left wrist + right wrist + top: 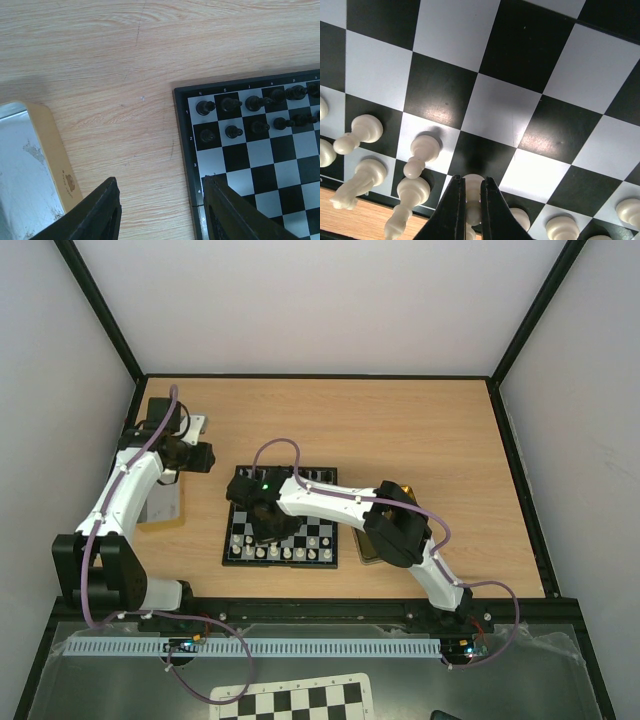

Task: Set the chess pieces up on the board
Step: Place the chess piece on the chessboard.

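The board [318, 523] lies mid-table. Black chess pieces [230, 105] stand in two rows at its far side. Cream-white chess pieces [280, 552] line its near rows. My right gripper [472, 179] is low over the board [495, 110] near that white side, shut on a white piece [473, 200] that stands upright between its fingers, base on or just above a square. Other white pieces [422, 150] stand around it. My left gripper [162, 182] hangs open and empty over the bare wood beside the board's left edge [186, 150].
A gold tin [50, 150] [160, 505] lies left of the board, under the left arm. A gold-coloured object [365, 552] shows under the right arm by the board's right edge. A printed checkered sheet [290, 702] lies below the arm bases.
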You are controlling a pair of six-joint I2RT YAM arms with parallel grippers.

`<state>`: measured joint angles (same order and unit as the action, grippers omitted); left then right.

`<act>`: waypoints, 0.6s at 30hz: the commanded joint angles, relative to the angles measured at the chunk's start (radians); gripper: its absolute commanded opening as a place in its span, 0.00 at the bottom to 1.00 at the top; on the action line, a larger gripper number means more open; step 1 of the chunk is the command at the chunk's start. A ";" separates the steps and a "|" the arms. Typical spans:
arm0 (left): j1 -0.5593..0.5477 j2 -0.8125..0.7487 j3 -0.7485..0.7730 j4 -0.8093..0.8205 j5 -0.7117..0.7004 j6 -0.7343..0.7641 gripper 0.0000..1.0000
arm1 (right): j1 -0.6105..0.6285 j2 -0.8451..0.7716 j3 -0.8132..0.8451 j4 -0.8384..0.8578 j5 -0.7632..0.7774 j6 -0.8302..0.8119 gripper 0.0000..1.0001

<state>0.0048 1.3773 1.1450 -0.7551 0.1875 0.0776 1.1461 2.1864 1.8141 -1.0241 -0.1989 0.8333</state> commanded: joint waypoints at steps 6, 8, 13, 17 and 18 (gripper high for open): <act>-0.003 -0.033 -0.002 -0.029 0.013 -0.009 0.47 | 0.006 0.022 0.057 -0.054 0.032 -0.002 0.02; -0.003 -0.034 -0.002 -0.029 0.013 -0.009 0.47 | 0.006 0.022 0.056 -0.058 0.034 -0.002 0.02; -0.003 -0.033 0.001 -0.030 0.016 -0.008 0.47 | 0.004 0.021 0.054 -0.060 0.039 0.003 0.02; -0.003 -0.030 0.002 -0.030 0.019 -0.009 0.47 | 0.002 0.018 0.050 -0.058 0.039 0.003 0.02; -0.003 -0.030 0.003 -0.030 0.019 -0.009 0.47 | 0.001 0.019 0.048 -0.057 0.038 0.003 0.02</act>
<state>0.0048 1.3693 1.1450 -0.7559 0.1909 0.0776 1.1461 2.1948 1.8427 -1.0462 -0.1833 0.8337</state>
